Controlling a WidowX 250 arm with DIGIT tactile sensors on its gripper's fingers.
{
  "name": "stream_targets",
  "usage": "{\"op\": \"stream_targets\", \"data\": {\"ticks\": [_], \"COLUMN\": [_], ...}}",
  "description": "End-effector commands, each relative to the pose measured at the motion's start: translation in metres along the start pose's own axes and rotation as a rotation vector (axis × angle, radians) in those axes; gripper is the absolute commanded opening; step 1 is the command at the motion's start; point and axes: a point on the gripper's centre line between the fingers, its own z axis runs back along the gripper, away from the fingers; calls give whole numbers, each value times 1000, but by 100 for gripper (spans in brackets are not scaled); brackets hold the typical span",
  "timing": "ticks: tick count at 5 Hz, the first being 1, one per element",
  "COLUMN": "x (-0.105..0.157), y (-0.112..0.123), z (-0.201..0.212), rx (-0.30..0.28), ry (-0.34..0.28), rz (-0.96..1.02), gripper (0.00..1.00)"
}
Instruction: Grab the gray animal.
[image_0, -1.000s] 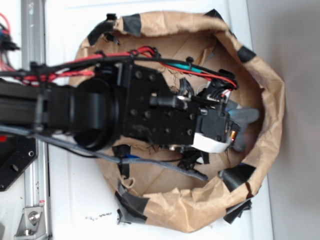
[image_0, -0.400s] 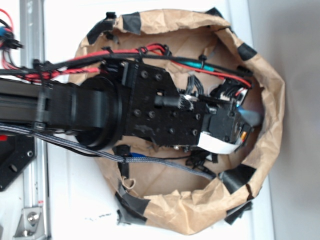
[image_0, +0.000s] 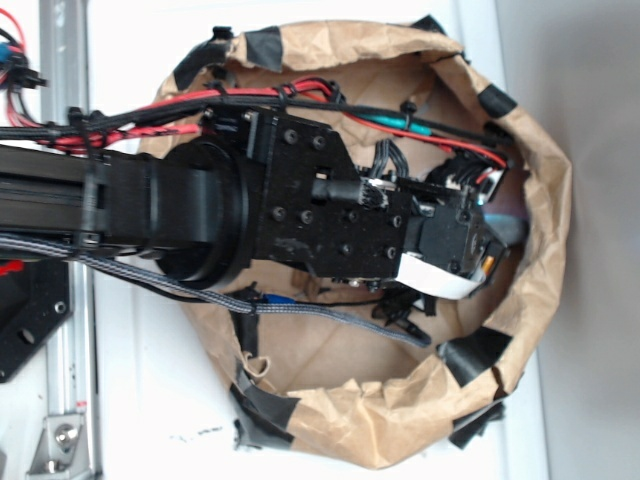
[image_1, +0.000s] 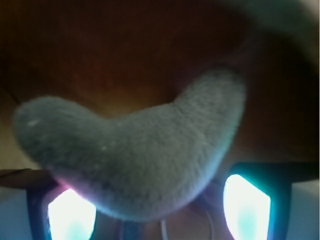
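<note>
You've got the arm (image_0: 200, 215) stretched across from the left w/ its black wrist block over the middle of the brown paper bag (image_0: 545, 190), whose rolled rim is patched w/ black tape (image_0: 478, 352). The bag sits on the white worktop (image_0: 130, 400). In the exterior view the tool (image_0: 490, 245) is down at the bag's right inner wall, and only a small dark-gray bit of the gray animal (image_0: 512, 230) peeks out just right of it, so most of the toy is hidden under the wrist hardware. Red and black cables (image_0: 150, 115) run along the top of the arm, a gray braided cable (image_0: 300, 312) along the bottom. In the wrist view the gray animal (image_1: 145, 160) fills the centre: a fuzzy gray curved shape, very close to the lens and blurred. The two fingers (image_1: 247, 205) show at lower left and lower right, glowing bright, well apart, w/ the plush lying between them. The tool stands wide, jaws either side of the toy; can't tell if the pads touch the fur.
</note>
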Motion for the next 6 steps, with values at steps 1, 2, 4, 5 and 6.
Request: {"op": "stream_targets", "data": {"ticks": [1,2,4,5,6], "x": [5,6,-3,-11,-29], "y": [0,-1,-3,-8,-4], "z": [-9,-2,62,91,113], "rx": [-20,-25,-86,-221,-276], "ry": [-5,-10,175,375,461], "rz": [2,25,240,292,555], "gripper": [37,0,0,0,14]}}
